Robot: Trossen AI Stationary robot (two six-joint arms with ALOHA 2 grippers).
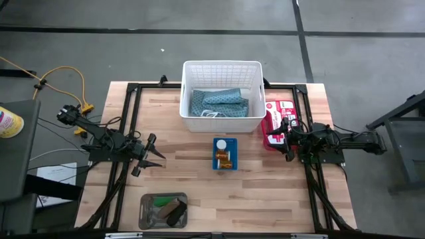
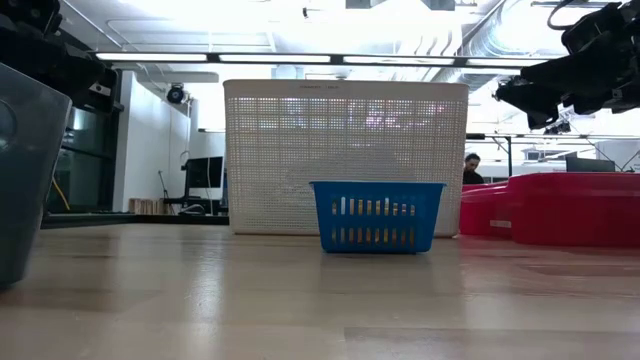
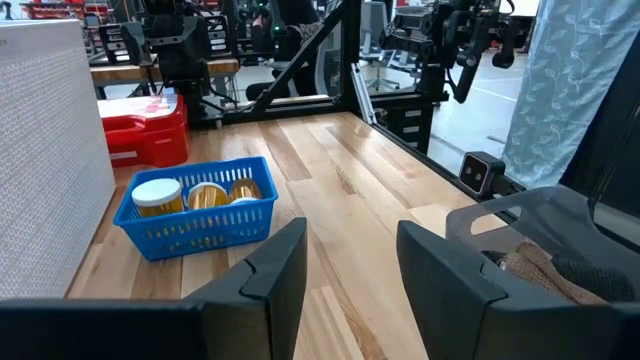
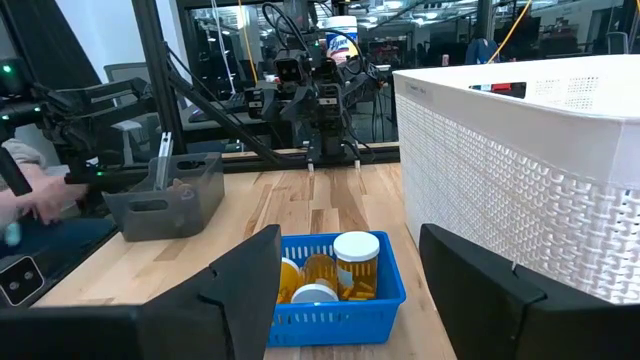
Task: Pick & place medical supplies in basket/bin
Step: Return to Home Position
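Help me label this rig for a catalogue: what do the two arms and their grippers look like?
The left arm and right arm are slim, black, jointed links. The left gripper and right gripper each carry two broad, matte dark-grey fingers with angular, stepped tips. No markings show on them.

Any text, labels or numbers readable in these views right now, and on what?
None can be read.
Red case: white label marks, too small to read.
Yellow canister off the table's left: print blurred.
Bottles in the blue basket: no legible label.
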